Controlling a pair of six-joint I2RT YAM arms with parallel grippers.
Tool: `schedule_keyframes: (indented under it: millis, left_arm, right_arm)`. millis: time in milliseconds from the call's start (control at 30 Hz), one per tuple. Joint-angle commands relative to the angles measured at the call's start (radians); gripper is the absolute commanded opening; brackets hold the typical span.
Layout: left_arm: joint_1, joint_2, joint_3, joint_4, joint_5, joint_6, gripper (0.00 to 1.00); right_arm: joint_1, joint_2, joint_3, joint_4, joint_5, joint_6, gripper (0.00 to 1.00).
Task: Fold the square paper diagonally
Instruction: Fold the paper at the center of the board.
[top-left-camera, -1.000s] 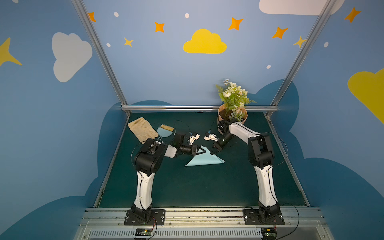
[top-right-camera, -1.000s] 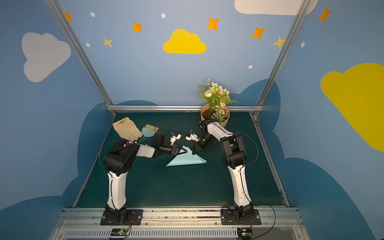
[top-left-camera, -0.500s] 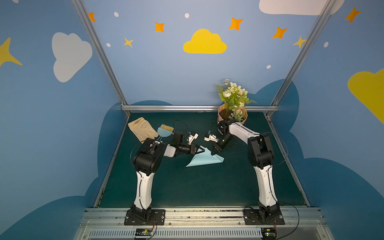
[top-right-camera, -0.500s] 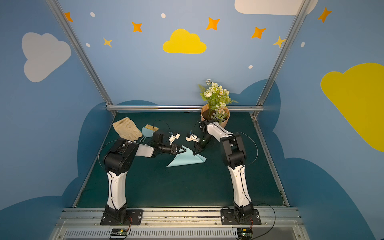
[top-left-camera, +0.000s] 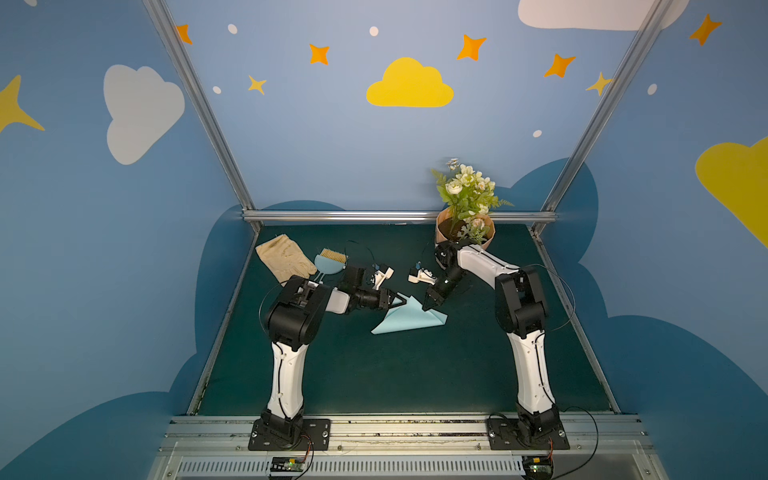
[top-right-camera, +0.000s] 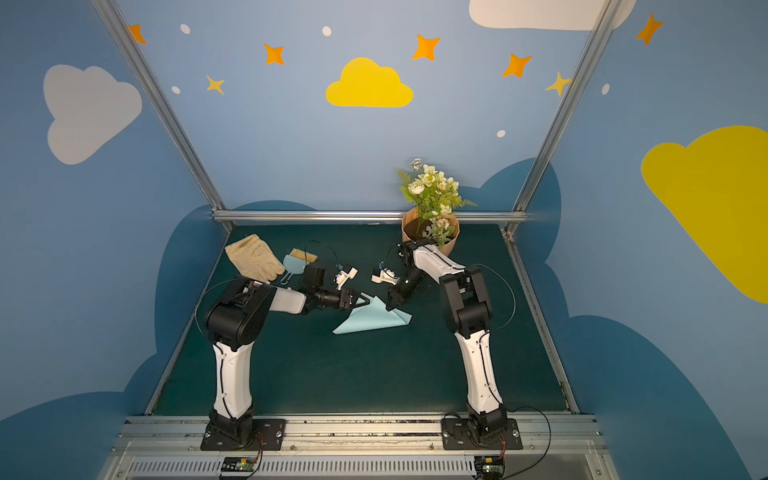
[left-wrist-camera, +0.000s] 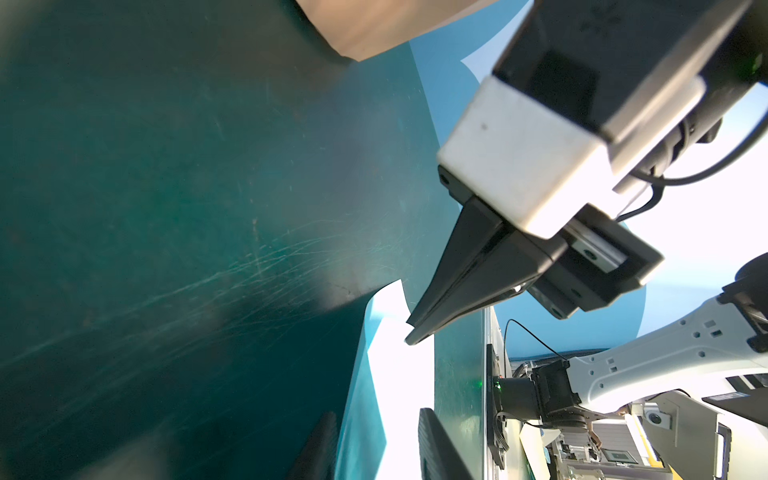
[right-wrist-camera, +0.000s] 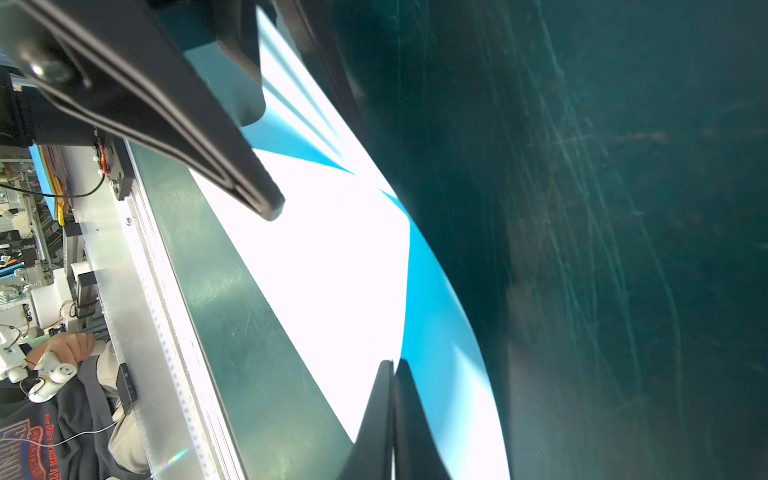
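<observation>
The square paper (top-left-camera: 409, 322) (top-right-camera: 370, 320) lies folded into a light blue triangle on the green mat, mid-table. My left gripper (top-left-camera: 400, 301) (top-right-camera: 362, 300) is at its far left corner, open. In the left wrist view the paper's edge (left-wrist-camera: 386, 374) passes between the parted fingers of the left gripper (left-wrist-camera: 376, 415). My right gripper (top-left-camera: 428, 306) (top-right-camera: 391, 306) is shut and points down, tip on the paper's far edge. In the right wrist view the right gripper (right-wrist-camera: 392, 368) has its fingers pressed together on the bright sheet (right-wrist-camera: 332, 270).
A potted flower plant (top-left-camera: 465, 232) stands at the back right, just behind the right arm. A tan glove (top-left-camera: 282, 257) and a small blue dustpan with bristles (top-left-camera: 328, 264) lie at the back left. A metal rail (top-left-camera: 374, 216) bounds the back edge.
The left gripper's jaws have parted wider at the paper's corner. The right gripper and the paper have stayed where they were.
</observation>
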Motion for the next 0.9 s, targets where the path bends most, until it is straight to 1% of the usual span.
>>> schedule_keyframes:
  millis: [0, 167, 533, 633, 667, 867]
  left_arm:
    - [0.004, -0.027, -0.004, -0.019, 0.006, 0.018, 0.38]
    - [0.017, -0.029, -0.005, -0.030, 0.001, 0.026, 0.38]
    - [0.036, -0.050, -0.022, -0.035, 0.001, 0.035, 0.28]
    - [0.038, -0.053, -0.024, -0.036, 0.003, 0.036, 0.22]
    - [0.037, -0.054, -0.024, -0.034, 0.004, 0.038, 0.19]
    - [0.037, -0.049, -0.018, -0.035, 0.012, 0.045, 0.05]
  right_arm:
    - [0.005, 0.003, -0.007, -0.007, 0.007, -0.008, 0.00]
    - [0.005, 0.006, -0.005, -0.011, 0.013, -0.011, 0.00]
    - [0.006, 0.006, 0.002, -0.012, 0.014, -0.010, 0.00]
    - [0.008, 0.006, 0.006, -0.011, 0.020, -0.010, 0.00]
    - [0.010, 0.004, 0.006, -0.011, 0.017, -0.011, 0.00]
    - [0.021, -0.010, 0.012, -0.005, 0.020, -0.024, 0.00]
